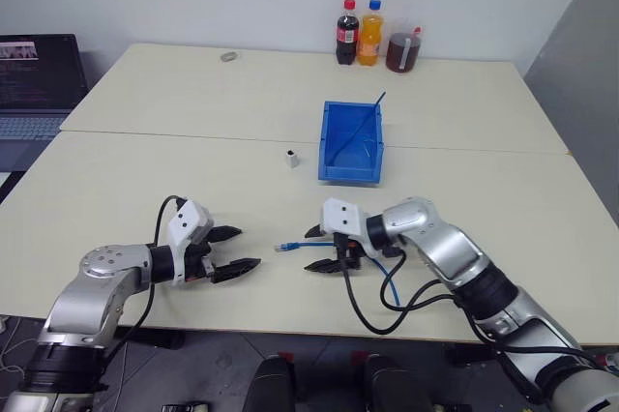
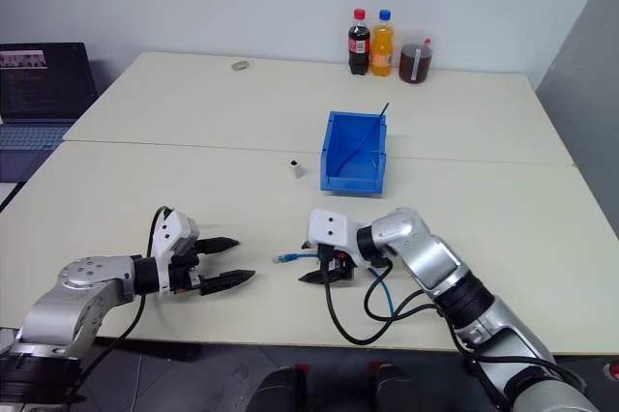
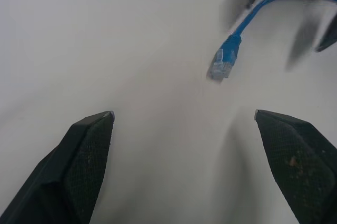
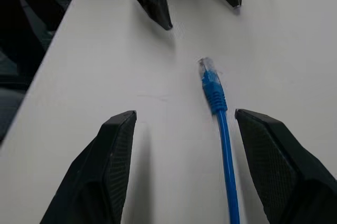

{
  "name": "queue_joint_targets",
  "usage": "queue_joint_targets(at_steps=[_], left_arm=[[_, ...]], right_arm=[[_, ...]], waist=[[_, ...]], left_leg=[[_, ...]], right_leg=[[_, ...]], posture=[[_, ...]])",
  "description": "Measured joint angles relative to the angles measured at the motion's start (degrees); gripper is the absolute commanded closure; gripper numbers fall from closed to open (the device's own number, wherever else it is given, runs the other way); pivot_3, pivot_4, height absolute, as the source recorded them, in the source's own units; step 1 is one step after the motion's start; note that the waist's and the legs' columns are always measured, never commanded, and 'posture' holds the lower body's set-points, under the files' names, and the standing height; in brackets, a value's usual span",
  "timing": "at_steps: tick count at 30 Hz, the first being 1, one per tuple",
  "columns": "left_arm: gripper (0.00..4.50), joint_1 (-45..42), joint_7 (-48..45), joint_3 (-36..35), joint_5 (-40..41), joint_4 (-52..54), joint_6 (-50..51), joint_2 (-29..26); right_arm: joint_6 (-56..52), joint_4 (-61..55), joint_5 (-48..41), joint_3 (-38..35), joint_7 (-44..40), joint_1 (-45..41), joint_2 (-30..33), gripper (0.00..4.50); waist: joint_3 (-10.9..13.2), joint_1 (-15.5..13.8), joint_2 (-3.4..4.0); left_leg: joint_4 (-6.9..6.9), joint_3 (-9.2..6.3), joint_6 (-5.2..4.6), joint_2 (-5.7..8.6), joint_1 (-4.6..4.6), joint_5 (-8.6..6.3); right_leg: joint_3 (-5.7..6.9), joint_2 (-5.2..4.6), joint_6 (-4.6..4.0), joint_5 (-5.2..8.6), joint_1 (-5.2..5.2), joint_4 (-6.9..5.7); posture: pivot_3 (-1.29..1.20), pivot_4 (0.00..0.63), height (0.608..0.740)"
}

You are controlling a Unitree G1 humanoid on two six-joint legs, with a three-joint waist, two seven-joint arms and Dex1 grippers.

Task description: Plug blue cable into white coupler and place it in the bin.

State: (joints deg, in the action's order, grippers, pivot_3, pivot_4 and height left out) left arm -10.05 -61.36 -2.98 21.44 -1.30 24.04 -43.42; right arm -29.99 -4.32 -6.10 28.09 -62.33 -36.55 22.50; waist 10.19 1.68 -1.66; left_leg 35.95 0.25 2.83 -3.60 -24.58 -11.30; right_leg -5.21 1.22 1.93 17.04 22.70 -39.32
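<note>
Blue cable (image 1: 308,246): laid on the worktop (image 1: 145,170), plug aimed at the left gripper.
Right gripper (image 1: 322,249): spread wide astride the cable, nothing held.
Left gripper (image 1: 232,250): wide, empty, just beyond the plug.
White coupler (image 1: 291,158): set upright, well apart, beside the bin (image 1: 351,145).

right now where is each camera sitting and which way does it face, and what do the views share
Left eye view: head camera, looking forward and down over the cream table; both arms show, the open left end effector, the right end effector.
Right eye view: its stereo twin, same scene with the bright blue plastic bin and tiny white coupler block.
Left wrist view: looks along its own fingers at the light-blue cable's clear plug.
Right wrist view: faces that same plug between its open fingers.
All four views share the cable.
</note>
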Motion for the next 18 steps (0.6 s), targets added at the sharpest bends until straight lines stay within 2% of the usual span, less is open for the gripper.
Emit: queue_joint_targets(at_steps=[8, 11, 18], left_arm=[[0.00, -6.56, -0.27, 5.93, -4.30, -5.15, -4.48, 4.23], [0.46, -8.05, -0.56, 7.52, -6.19, -6.87, -6.55, 4.67], [1.92, -9.85, -0.70, 9.80, -10.05, -8.94, -10.46, 5.19]], right_arm=[[-14.42, -16.09, -6.51, -7.09, 3.03, 7.23, 6.19, 1.40], [-17.43, -19.47, -7.91, -9.09, 5.02, 8.63, 6.92, 1.39], [-20.96, -24.11, -9.97, -9.60, 8.74, 10.69, 8.81, 1.39]], waist=[[-0.03, 0.07, -0.03], [-0.05, 0.04, -0.03], [-0.13, -0.03, -0.01]], left_leg=[[0.04, -0.02, 0.00, 0.02, 0.01, 0.00], [0.06, -0.06, 0.00, 0.03, 0.03, 0.00], [0.11, -0.05, 0.00, 0.07, 0.04, 0.00]], right_leg=[[-0.03, 0.03, 0.00, 0.01, 0.01, -0.13], [-0.01, 0.04, 0.03, 0.02, -0.03, -0.14], [-0.02, -0.01, 0.27, 0.14, -0.09, -0.12]], posture=[[0.00, 0.150, 0.740], [0.00, 0.150, 0.740], [0.00, 0.150, 0.740]])
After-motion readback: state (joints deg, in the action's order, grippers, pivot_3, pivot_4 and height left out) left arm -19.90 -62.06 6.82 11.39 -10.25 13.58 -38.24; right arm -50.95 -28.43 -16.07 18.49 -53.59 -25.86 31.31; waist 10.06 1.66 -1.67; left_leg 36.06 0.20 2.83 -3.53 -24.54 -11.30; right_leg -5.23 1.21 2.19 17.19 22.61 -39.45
